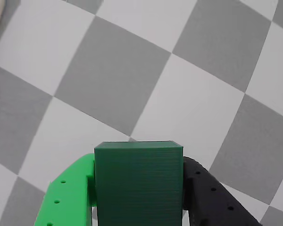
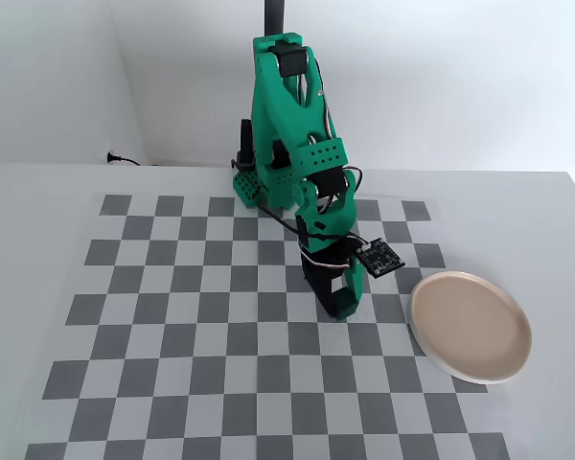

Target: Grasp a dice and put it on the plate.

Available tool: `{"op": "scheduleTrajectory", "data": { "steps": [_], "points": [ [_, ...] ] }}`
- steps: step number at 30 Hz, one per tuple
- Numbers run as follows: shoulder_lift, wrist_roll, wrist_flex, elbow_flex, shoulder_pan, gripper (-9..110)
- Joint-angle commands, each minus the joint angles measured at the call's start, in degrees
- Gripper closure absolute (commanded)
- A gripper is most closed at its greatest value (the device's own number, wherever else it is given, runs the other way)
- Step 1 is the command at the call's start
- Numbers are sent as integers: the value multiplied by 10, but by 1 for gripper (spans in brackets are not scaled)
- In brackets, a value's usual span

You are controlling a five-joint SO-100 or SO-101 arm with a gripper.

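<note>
In the wrist view, the dark green dice (image 1: 138,181) is clamped between the bright green and black fingers of the gripper (image 1: 138,207), above the checkered mat (image 1: 132,70). In the fixed view, the plate (image 2: 471,326) is seen at about four o'clock from the gripper (image 2: 337,299), apart from it.

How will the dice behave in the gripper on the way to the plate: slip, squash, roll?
The dice looks rigid: its edges stay straight between the gripper fingers, so squashing is unlikely. Fine layer lines on its face suggest light printed plastic with some grip. Flat faces mean it should settle, not roll, on the shallow plate.
</note>
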Motion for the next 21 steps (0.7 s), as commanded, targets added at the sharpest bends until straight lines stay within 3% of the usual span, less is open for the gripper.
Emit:
{"op": "scheduleTrajectory", "data": {
  "steps": [1, 9, 21],
  "points": [
    [139, 4, 78, -33, -32, 106],
    [214, 37, 195, -110, -117, 106],
    [75, 71, 221, -279, -173, 106]
  ]
}}
